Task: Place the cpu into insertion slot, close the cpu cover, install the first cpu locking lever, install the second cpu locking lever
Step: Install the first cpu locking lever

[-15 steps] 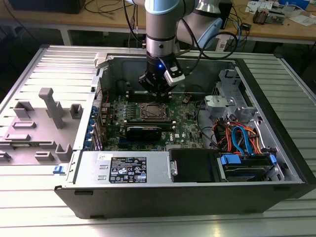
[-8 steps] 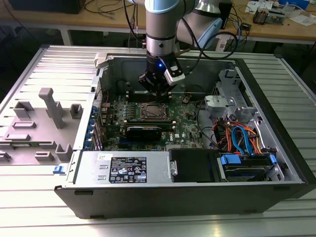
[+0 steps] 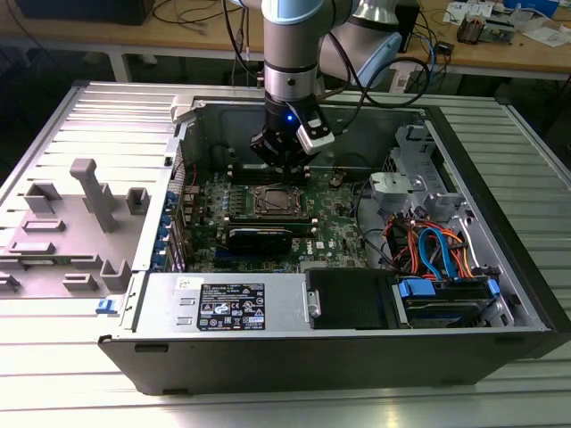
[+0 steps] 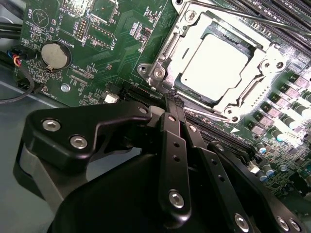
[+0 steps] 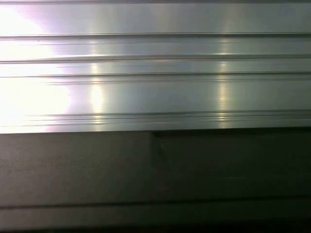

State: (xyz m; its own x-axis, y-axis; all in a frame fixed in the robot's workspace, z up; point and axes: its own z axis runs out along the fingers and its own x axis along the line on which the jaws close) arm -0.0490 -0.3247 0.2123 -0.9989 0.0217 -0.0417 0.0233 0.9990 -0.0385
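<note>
we see gripper (image 4: 171,99) pinched narrow, holding nothing, just off cpu cover (image 4: 167,56) at its 12 o'clock, cpu (image 4: 214,65) seated under cover

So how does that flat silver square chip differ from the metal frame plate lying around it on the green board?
The flat silver square cpu is a solid, plain, dull plate; the silver-grey metal cpu cover is an open frame with a large square cutout. The cpu is smaller and sits inside that cutout, while the cpu cover surrounds it and carries screws at its corners. Both are silvery, square and lie flat on the green motherboard, beyond the black gripper.
</note>
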